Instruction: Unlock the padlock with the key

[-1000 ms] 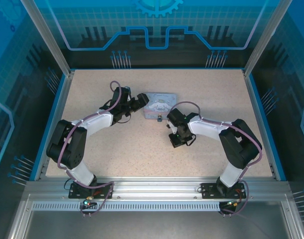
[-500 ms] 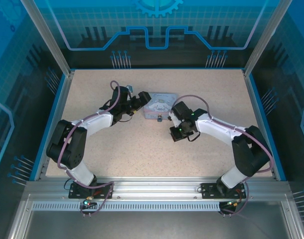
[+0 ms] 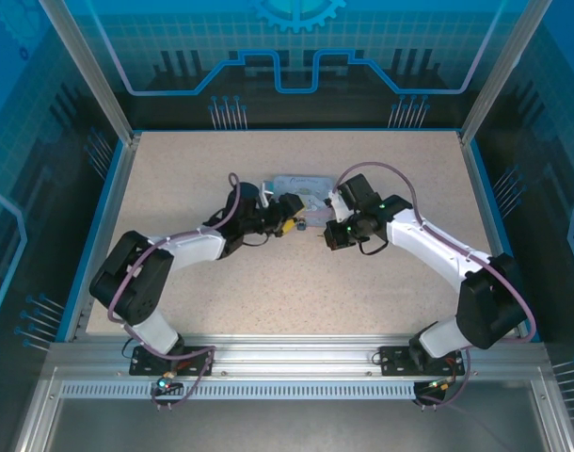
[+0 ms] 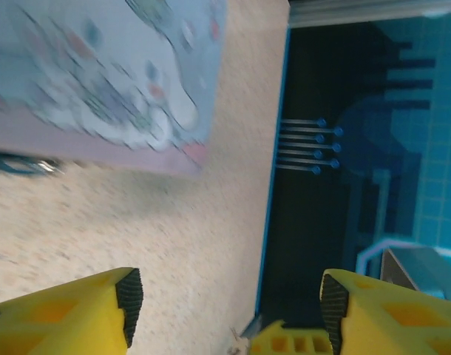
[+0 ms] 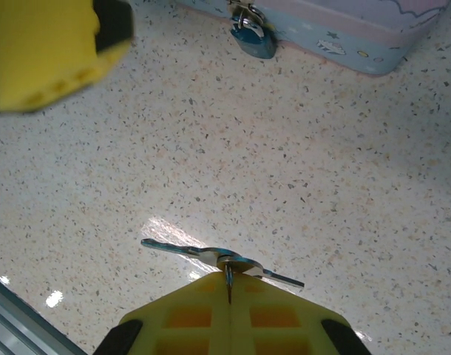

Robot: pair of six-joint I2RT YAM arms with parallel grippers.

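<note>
The padlock [image 5: 253,37], small and bluish, hangs on the front latch of the pale blue tin [image 5: 344,26], just ahead of my right gripper [image 5: 227,285]. That gripper is shut on the key [image 5: 224,259]: thin metal blades stick out sideways from its yellow fingertips, above the table. In the top view, my left gripper [image 3: 289,227] faces my right gripper [image 3: 325,234] across the padlock [image 3: 303,224]. In the left wrist view, my left gripper [image 4: 229,303] is open with nothing between its pads. A blurred dark shape [image 4: 26,164] lies under the tin's edge.
The tin [image 3: 301,185] with its cartoon lid sits at the middle back of the speckled table [image 3: 268,282]. A blue rim and glass walls close in the table. One yellow finger [image 5: 48,52] of the left gripper shows close to the padlock.
My left gripper has swung right, from the tin's left side to its front by the padlock, and its jaws have narrowed. My right gripper has moved up toward the tin with the key.
</note>
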